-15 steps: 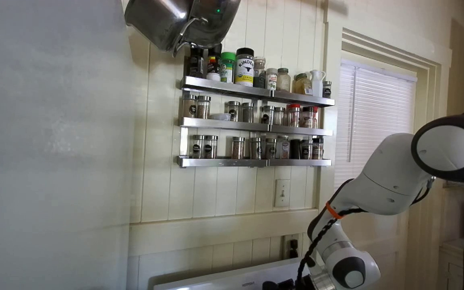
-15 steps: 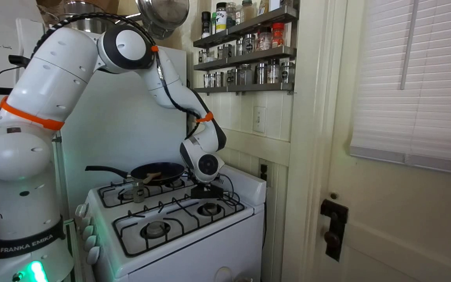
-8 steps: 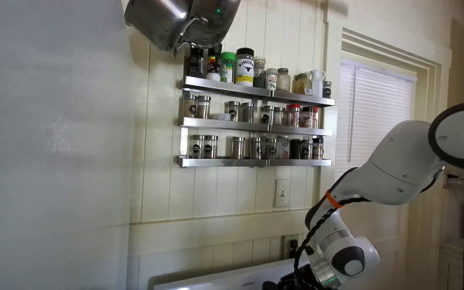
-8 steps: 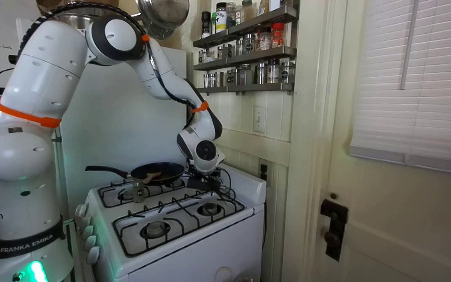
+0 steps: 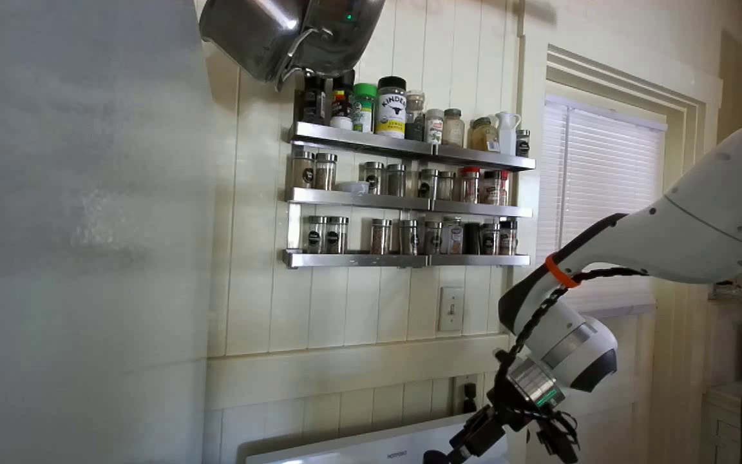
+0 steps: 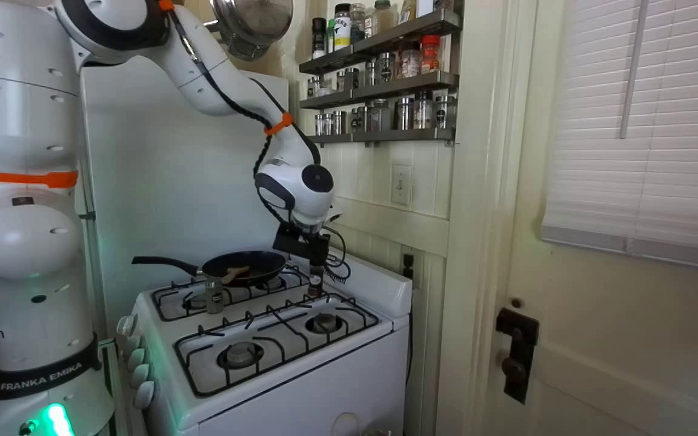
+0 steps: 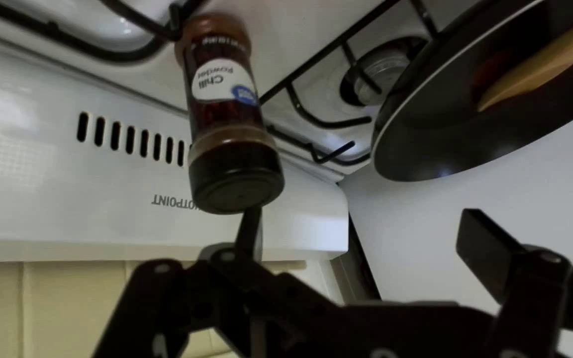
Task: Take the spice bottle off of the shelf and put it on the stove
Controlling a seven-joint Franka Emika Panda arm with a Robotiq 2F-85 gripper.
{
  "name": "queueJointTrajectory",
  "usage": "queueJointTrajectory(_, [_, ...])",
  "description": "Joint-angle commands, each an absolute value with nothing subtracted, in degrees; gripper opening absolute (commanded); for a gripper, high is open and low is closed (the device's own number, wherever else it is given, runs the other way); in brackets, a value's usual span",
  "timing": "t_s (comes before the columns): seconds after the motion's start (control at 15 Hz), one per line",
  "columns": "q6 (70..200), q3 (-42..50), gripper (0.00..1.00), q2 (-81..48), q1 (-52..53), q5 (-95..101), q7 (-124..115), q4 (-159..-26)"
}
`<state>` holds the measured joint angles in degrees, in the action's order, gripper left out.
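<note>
My black two-fingered pincer (image 7: 361, 228) is spread wide, one fingertip (image 7: 247, 231) at the black cap (image 7: 237, 174) of a dark red, cylindrical spice bottle (image 7: 226, 112); whether they touch I cannot tell. The bottle stands upright on the white stove (image 6: 306, 387), between its black metal grates (image 7: 122, 55), near the raised white back panel (image 7: 67, 204). Near it sits a round black frying pan (image 7: 430, 144) holding a wooden utensil (image 7: 545, 64). Above, the silver three-tier metal shelf (image 5: 351, 260) hangs on the cream plank wall (image 5: 351, 309).
</note>
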<state>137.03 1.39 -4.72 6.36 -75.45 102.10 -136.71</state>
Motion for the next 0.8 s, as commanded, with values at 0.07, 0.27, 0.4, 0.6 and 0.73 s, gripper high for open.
queueJointTrajectory(0.07, [136.4,0.1,1.0,5.9,4.6,-54.9,82.3,-144.4])
queueJointTrajectory(0.27, [134.5,-0.2,1.0,9.0,2.9,-41.0,69.2,-144.7])
queueJointTrajectory(0.4, [134.2,-6.7,1.0,11.8,-4.0,-31.8,60.5,-143.8])
queueJointTrajectory(0.6, [135.7,-2.5,1.0,11.1,0.0,-28.3,58.7,-142.1])
queueJointTrajectory(0.73, [135.5,-2.8,1.0,14.8,-0.6,-23.4,53.9,-141.4])
